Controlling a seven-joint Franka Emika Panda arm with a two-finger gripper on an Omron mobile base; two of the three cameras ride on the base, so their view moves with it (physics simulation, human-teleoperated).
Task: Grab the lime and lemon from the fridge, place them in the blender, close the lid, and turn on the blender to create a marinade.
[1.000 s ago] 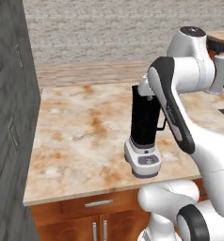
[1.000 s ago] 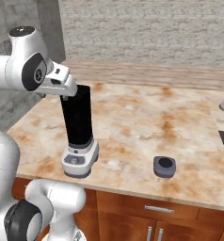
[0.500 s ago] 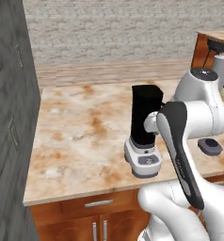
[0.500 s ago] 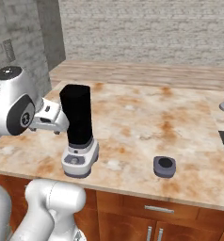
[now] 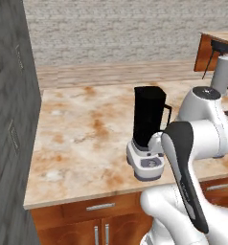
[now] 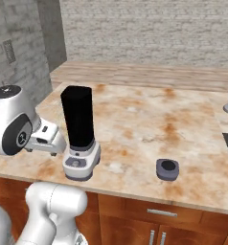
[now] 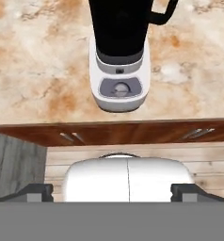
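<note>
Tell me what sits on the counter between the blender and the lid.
Nothing: in the right base view the stretch between the blender and the lid is bare marbled counter.

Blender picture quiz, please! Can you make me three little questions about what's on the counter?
1. True or false: the lid sits on top of the blender.
2. What is the counter top like? A) plain white B) orange-brown marble C) black
3. Fill in: in the hand view, the round button on the blender's base faces the ____ edge of the counter.

Key: 1 false, it lies on the counter beside the blender. 2 B. 3 front.
</note>
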